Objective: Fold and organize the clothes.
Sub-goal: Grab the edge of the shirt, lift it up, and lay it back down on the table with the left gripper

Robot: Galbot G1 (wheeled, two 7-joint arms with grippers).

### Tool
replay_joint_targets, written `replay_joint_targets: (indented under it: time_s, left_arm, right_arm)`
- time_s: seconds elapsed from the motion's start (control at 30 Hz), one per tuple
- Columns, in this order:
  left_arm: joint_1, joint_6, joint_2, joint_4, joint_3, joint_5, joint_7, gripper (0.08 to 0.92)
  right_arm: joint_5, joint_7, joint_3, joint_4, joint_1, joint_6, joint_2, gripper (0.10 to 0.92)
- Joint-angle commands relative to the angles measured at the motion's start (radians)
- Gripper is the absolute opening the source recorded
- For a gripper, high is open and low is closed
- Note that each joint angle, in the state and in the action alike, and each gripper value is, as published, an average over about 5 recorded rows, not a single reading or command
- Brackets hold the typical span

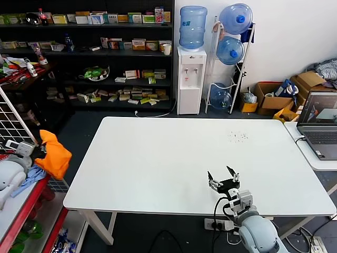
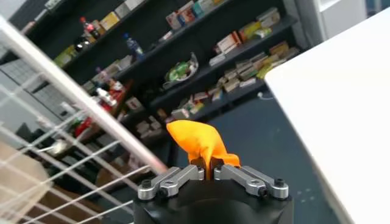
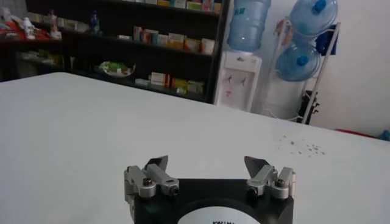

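Closest to the head camera, the right gripper [image 1: 223, 177] waits wide apart over the white table [image 1: 158, 158]. Off its left edge, the left gripper [image 2: 210, 172] pinches the orange T-shirt [image 1: 53, 153]; best lift it clear of the edge, then spread it centrally.

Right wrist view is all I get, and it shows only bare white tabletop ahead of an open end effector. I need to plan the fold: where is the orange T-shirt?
Observer: The bright orange cotton T-shirt is off the white rectangular table, hanging bunched beyond its left edge.
Operator: Is anything holding it?
Observer: Yes, the left end effector is shut on a fold of it.
Operator: And what's underneath it?
Observer: A light blue cloth on a red-edged side shelf, next to the left arm.
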Motion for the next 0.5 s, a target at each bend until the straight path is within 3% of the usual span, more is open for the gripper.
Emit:
replay_joint_targets:
  time_s: [0.03,0.37,0.5]
  left_arm:
    - [0.005,0.019,-0.168,-0.117,0.036,-0.075,-0.121,0.133]
    - [0.039,0.063,-0.230,-0.346,0.070,-0.266,-0.261,0.133]
    - [0.038,0.061,-0.313,-0.370,0.108,-0.303,-0.300,0.133]
  right_arm:
    - [-0.008,0.002,0.005,0.007,-0.012,-0.003,0.008,0.823]
    - [-0.022,-0.002,0.033,-0.001,-0.033,0.001,0.006,0.823]
    - [-0.029,-0.008,0.046,-0.005,-0.036,0.009,0.001,0.823]
